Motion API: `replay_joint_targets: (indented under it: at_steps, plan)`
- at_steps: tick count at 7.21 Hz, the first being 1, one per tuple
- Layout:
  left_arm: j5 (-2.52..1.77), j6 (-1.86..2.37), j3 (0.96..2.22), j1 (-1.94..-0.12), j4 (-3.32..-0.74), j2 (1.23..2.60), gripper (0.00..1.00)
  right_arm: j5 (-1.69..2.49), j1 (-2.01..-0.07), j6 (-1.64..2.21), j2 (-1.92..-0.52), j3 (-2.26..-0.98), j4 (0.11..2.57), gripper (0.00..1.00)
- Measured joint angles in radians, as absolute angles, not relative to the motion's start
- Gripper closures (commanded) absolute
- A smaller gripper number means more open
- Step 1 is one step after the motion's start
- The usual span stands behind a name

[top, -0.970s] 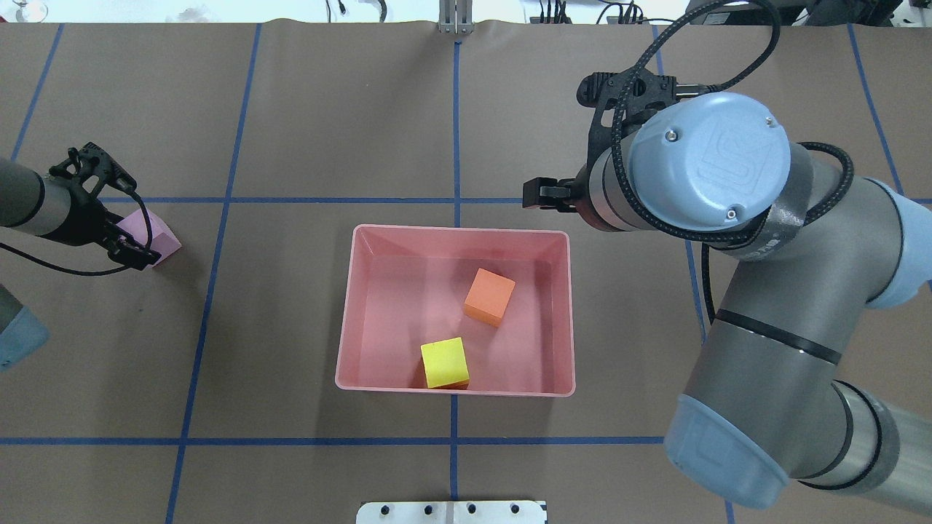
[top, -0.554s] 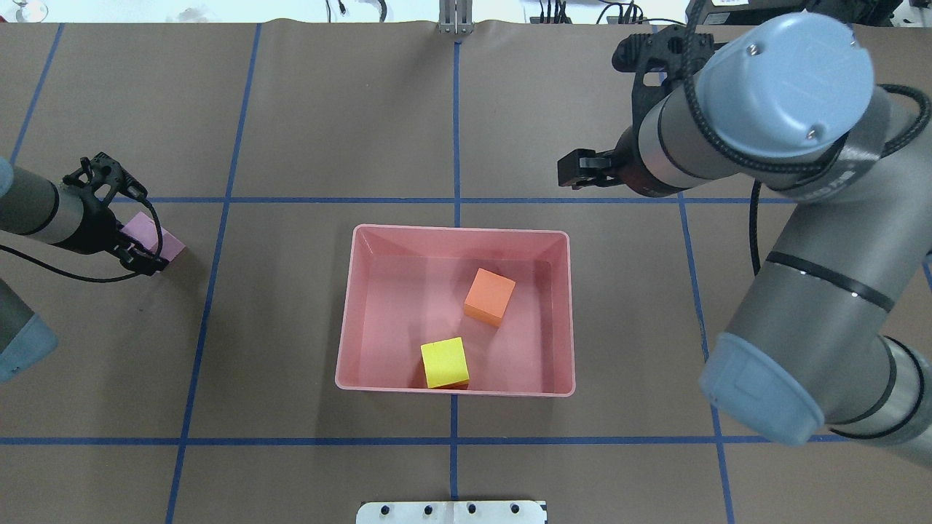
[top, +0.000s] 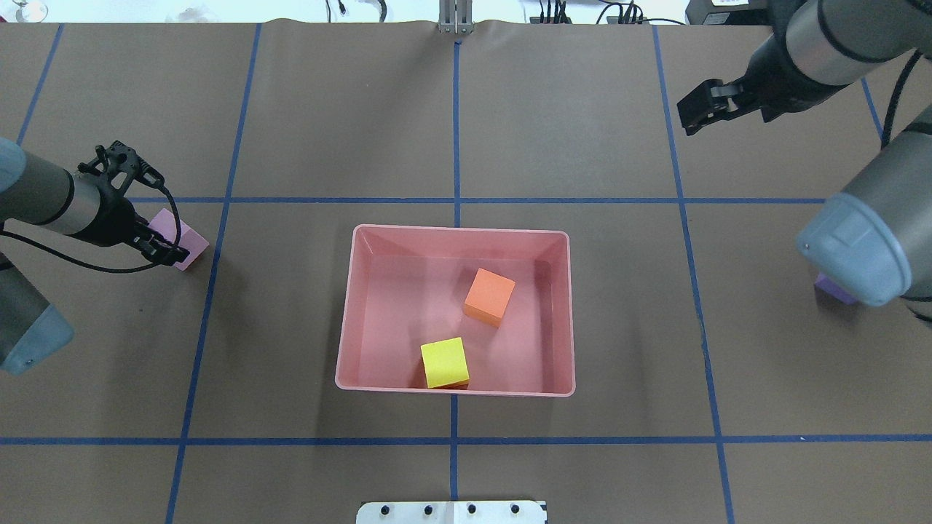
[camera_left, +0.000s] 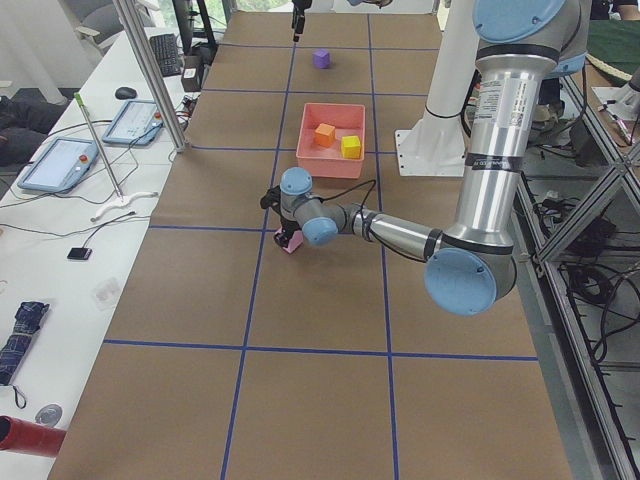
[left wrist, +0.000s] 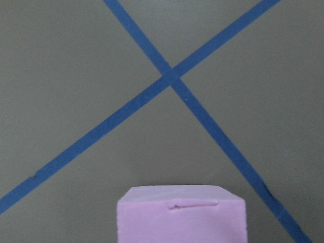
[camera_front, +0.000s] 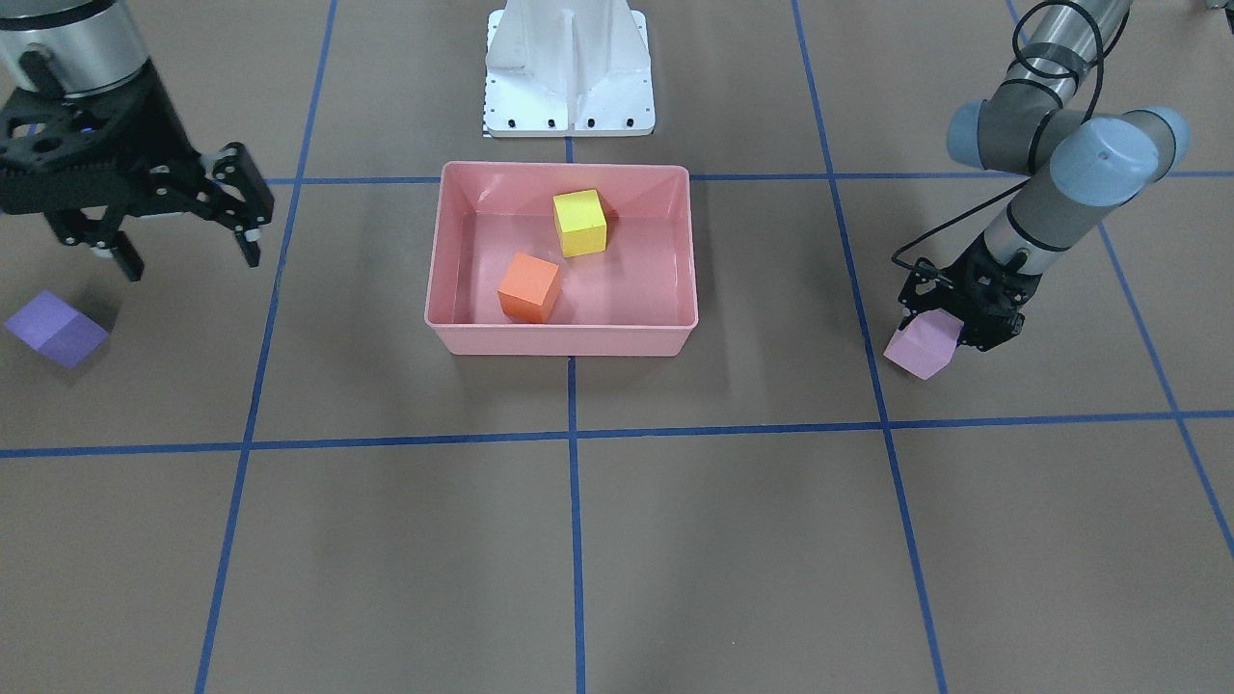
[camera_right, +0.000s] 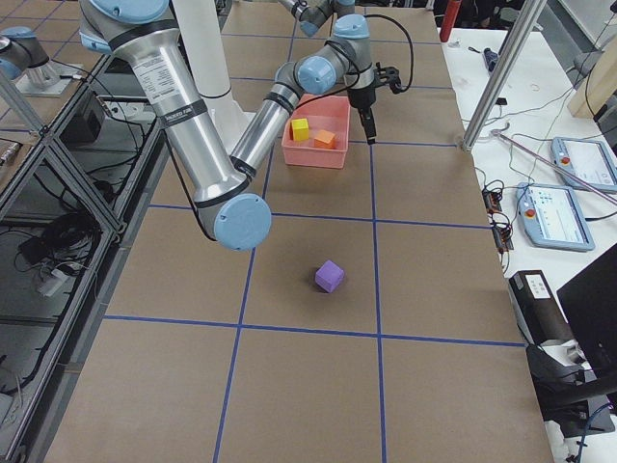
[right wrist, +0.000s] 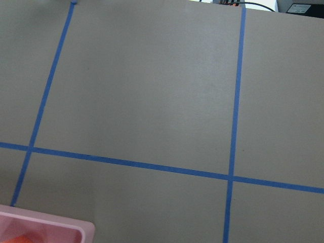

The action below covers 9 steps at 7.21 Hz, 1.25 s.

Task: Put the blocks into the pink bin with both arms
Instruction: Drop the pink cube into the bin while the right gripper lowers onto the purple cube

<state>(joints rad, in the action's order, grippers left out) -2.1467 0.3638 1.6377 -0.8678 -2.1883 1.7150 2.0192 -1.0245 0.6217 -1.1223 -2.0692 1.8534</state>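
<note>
The pink bin [top: 455, 230] sits mid-table and holds the orange cube [top: 489, 295] and the yellow cube [top: 444, 362]. My left gripper [top: 173, 247] is closing on the pale pink-lilac cube [top: 178, 231], tilted and low over the table left of the bin. The cube also shows in the left wrist view [left wrist: 182, 215] and the front view [camera_front: 923, 347]. My right gripper [camera_front: 191, 262] is open and empty, held high at the far right [top: 703, 109]. The dark purple cube [camera_front: 56, 330] lies on the table to its right, partly hidden by my elbow in the overhead view [top: 834, 290].
The white pedestal base [camera_front: 569, 67] stands just behind the bin on my side. Blue tape lines [top: 456, 124] grid the brown table cover. My right arm's elbow [top: 863, 247] hangs over the table's right side.
My right arm has swung from the bin's far right corner out to the far right of the table. My left gripper has moved a little toward the bin and begun to close on the pink-lilac cube.
</note>
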Motion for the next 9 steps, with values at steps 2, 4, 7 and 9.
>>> replay_joint_targets:
  at_steps: [2, 4, 7, 9]
  plan:
    - [-2.183, 0.525, 1.746, -0.87, -2.097, 1.777, 0.8, 2.108, -1.115, 0.51, -1.226, -1.993, 1.702, 0.0]
    - [-2.188, 0.677, 1.919, -0.848, -1.858, 1.882, 0.8, 2.161, -1.154, 0.452, -1.367, -1.929, 1.49, 0.0]
    - [-2.121, 0.881, 1.994, -0.683, -1.684, 2.053, 0.44, 2.174, -1.167, 0.314, -1.571, -1.905, 1.279, 0.0]
    - [-1.983, 0.962, 1.973, -0.555, -1.672, 2.12, 0.0, 2.186, -1.167, 0.228, -1.657, -1.89, 1.173, 0.0]
